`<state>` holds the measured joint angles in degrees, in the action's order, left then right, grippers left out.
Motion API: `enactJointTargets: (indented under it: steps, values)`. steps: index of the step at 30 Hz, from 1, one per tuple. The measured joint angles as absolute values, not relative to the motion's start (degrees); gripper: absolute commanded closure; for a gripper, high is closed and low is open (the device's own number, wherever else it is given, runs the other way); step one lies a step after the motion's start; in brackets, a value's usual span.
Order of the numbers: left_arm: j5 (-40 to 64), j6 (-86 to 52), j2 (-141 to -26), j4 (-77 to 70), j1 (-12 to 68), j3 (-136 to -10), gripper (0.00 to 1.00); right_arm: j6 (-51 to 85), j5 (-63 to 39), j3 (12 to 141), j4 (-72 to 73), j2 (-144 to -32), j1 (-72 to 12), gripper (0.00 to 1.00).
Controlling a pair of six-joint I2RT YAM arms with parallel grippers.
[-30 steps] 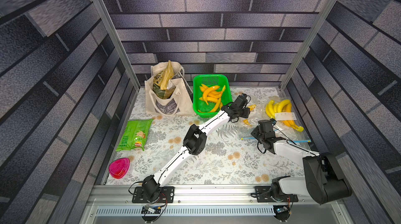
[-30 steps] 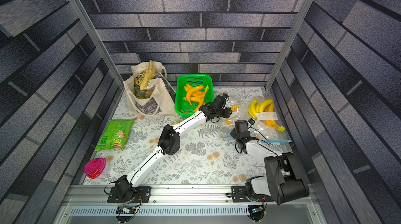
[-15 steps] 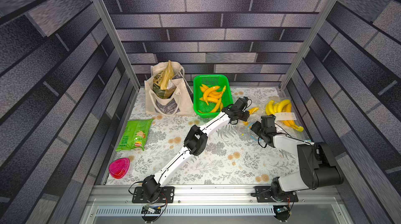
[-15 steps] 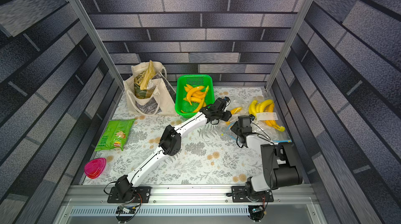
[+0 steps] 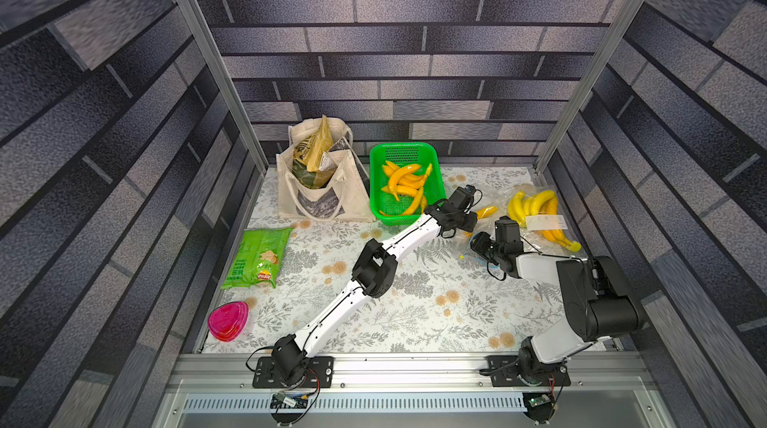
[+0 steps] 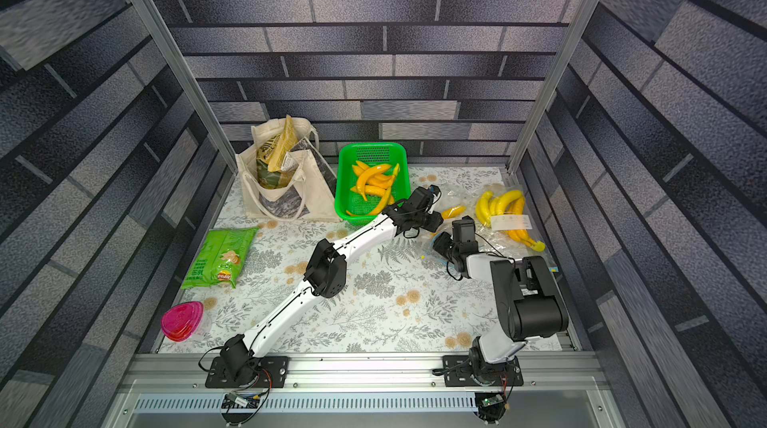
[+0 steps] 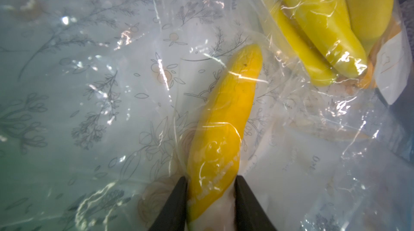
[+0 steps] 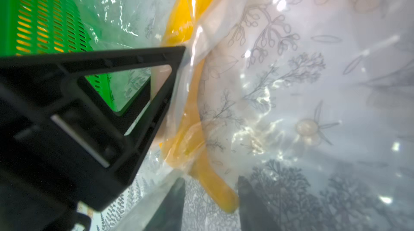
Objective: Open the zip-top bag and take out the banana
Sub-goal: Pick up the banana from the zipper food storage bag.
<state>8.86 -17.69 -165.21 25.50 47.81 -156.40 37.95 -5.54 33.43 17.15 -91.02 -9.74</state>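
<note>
Banana [image 7: 224, 129], inside the clear zip-top bag [image 7: 125, 66] on the bench [image 5: 415, 314], clamped through the film between the jaws of the left claw [image 7: 211, 196]; right claw [image 8: 211, 181] parted about its stem tip, holding nothing; seal's state hidden; you had best pin the film with the right claw before the left draws.

Folds the right arm up at the elbow, out of its low stretch along the table [image 5: 415, 314], and carries the right gripper [image 5: 477, 242] leftward to just beside the stem end of the banana [image 5: 486, 211], close to the left gripper [image 7: 210, 187]. Bunches the blue zip edge of the zip-top bag [image 7: 100, 66], a straight line across the table a second ago, into a short curl by the right gripper.
</note>
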Motion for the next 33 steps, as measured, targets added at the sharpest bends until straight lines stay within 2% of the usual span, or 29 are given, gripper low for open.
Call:
enactJointTargets:
  steps: [14, 17, 22, 24, 33]
  values:
    - [12.12, -12.75, -164.03, 26.39, 47.27, -155.11, 0.69, 32.45, 0.6, 37.8, 11.25, -92.64, -14.57, 0.58]
    - [12.27, -11.86, -162.71, 26.98, 47.22, -153.34, 0.69, 31.79, 1.13, 38.48, 9.93, -92.86, -15.05, 0.64]
    - [12.27, -10.63, -161.93, 27.59, 47.18, -152.53, 0.67, 30.83, 0.62, 39.53, 9.28, -93.97, -15.62, 0.81]
    - [12.25, -10.28, -161.69, 28.14, 47.2, -152.38, 0.63, 30.57, 0.67, 39.53, 8.91, -93.97, -15.97, 0.83]
    - [10.24, -11.05, -158.8, 31.7, 48.12, -148.66, 0.26, 31.05, 0.56, 36.01, 9.15, -90.04, -17.32, 0.86]
